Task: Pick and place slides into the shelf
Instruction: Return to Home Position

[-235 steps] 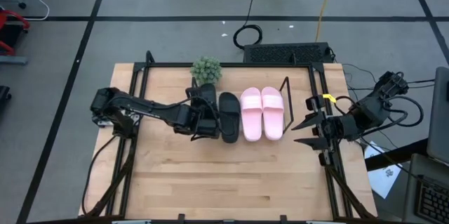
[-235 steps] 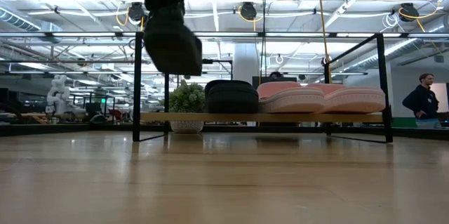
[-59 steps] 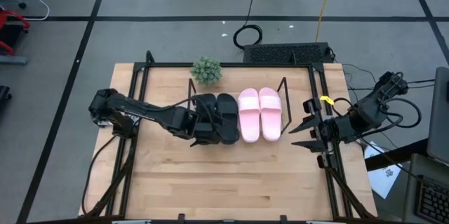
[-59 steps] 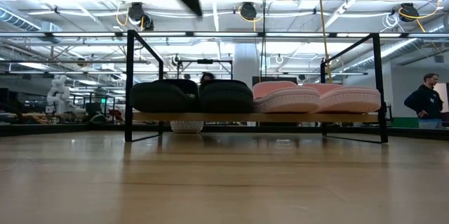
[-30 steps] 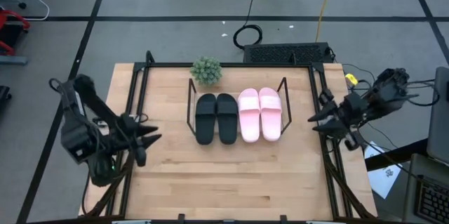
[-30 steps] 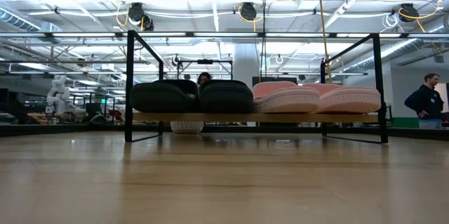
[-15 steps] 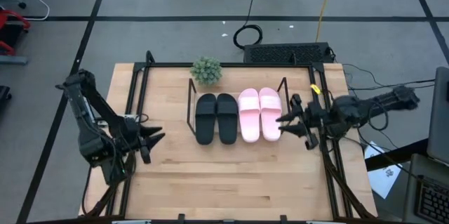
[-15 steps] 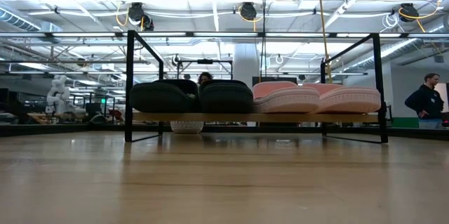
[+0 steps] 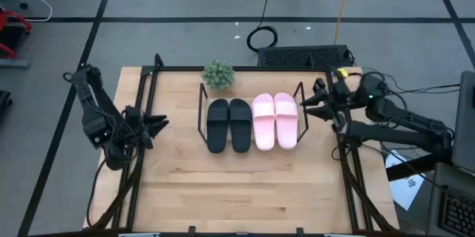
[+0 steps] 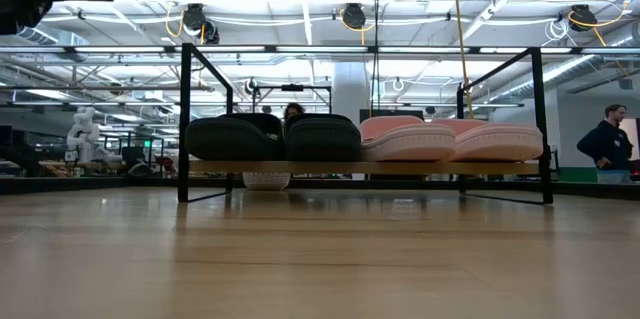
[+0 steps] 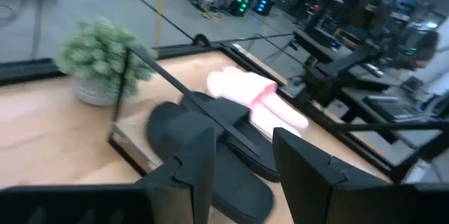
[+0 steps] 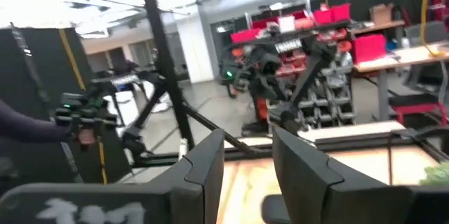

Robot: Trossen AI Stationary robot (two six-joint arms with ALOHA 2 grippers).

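black slides (image 9: 228, 125) matte | pink slides (image 9: 276, 120) pale | abreast on shelf (image 10: 350, 168)

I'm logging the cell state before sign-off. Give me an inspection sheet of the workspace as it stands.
Surface: wooden table, no damage seen.
Job's things: black slides and pink slides side by side on the shelf.
Clutter: potted plant behind the shelf.
Grippers: left gripper open, at the table's left edge; right gripper open, near the shelf's right end.
Cables: coiled black cable on the floor; yellow cable beyond the table.
Surroundings: person standing far off.
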